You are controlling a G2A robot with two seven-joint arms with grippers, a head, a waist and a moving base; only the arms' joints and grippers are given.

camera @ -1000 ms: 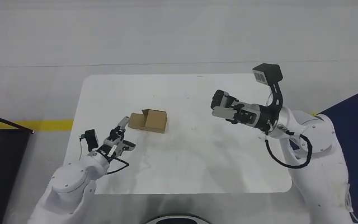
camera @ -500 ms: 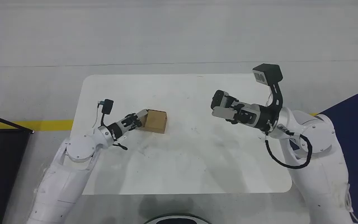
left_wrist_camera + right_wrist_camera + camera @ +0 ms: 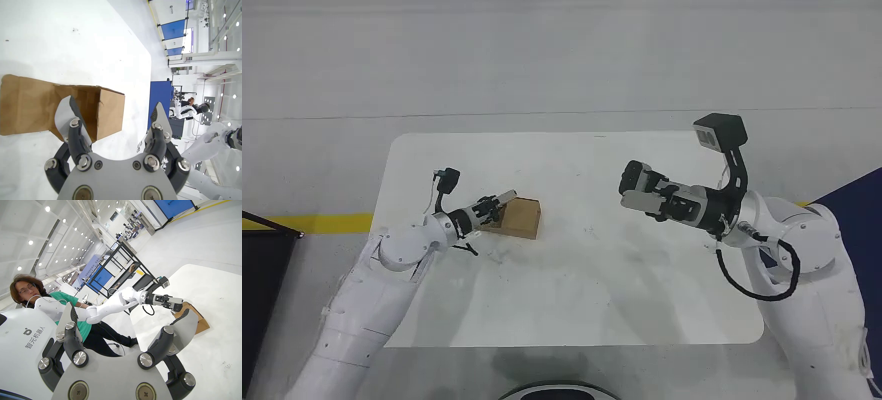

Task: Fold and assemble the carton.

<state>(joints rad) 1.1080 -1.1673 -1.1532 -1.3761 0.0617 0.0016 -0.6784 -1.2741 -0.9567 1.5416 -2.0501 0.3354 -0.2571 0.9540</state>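
Carton: we log a small brown cardboard carton [image 3: 519, 215] lying on the left half of the white round-cornered table [image 3: 642, 290], about midway between near and far edges.
Carton, top view: it reads as a squat brown block, its left end covered by the fingers.
Carton, left wrist view: here the carton [image 3: 111, 111] shows an open end with a hollow inside, and one long flap lying flat on the table [image 3: 56, 28].
Left gripper: the left gripper [image 3: 497, 205] sits at the carton's left end, low over the table.
Left gripper state: spread wide. In its own view [image 3: 114, 101] one finger lies in front of the open mouth and the other stands outside the side wall, so that wall is between them, unpinched. We cannot tell whether the inner finger touches cardboard.
Right gripper: the right gripper [image 3: 634, 185] hangs above the right-centre of the table, well apart from the carton.
Right gripper state: fingers spread, nothing between them [image 3: 128, 308].
Right wrist view adds: a side look at the left gripper [image 3: 174, 306] against the end of the carton [image 3: 200, 321], with bare table [image 3: 217, 291] beyond.
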